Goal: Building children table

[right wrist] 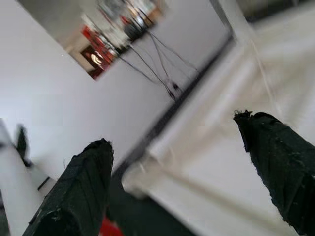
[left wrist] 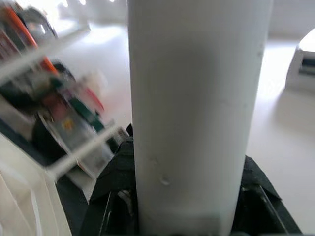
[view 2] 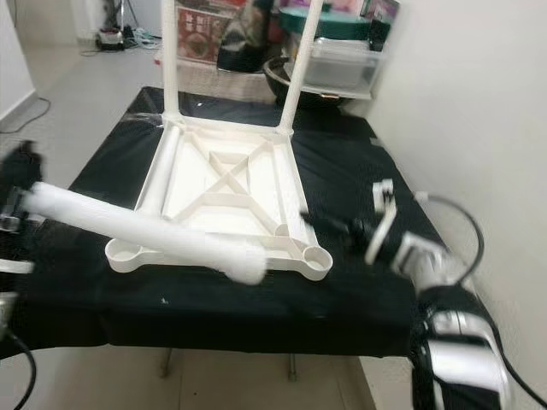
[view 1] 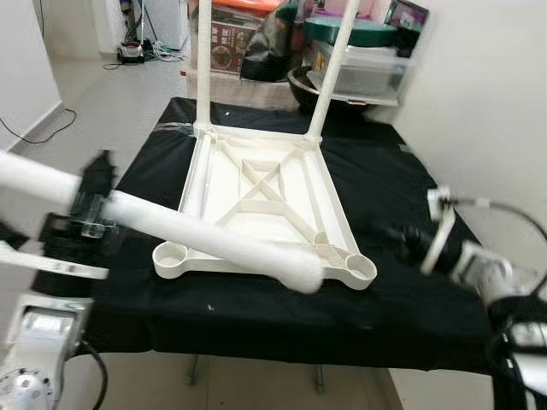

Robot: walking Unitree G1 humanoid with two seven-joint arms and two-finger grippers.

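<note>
A white children's table top (view 1: pixel 265 192) lies upside down on a black-covered table (view 1: pixel 256 316). Two white legs (view 1: pixel 203 60) (view 1: pixel 332 73) stand upright in its far corners. The near left socket (view 1: pixel 171 254) and the near right socket (view 1: pixel 361 268) are bare. My left gripper (view 1: pixel 90 209) is shut on a third white leg (view 1: pixel 197 231), which slants over the near edge of the top, its free end (view 1: pixel 299 272) hanging between the near sockets. The leg (left wrist: pixel 197 98) looms close in the left wrist view. My right gripper (view 2: pixel 329 224) is open, just right of the near right socket, its fingertips (right wrist: pixel 81 177) apart and holding nothing.
Behind the table sit plastic storage bins (view 1: pixel 363 60), a dark bowl (view 1: pixel 308 85) and a red box (view 1: pixel 231 43). A white wall (view 1: pixel 487 102) runs close along the right side. Bare floor (view 1: pixel 102 102) with cables lies to the left.
</note>
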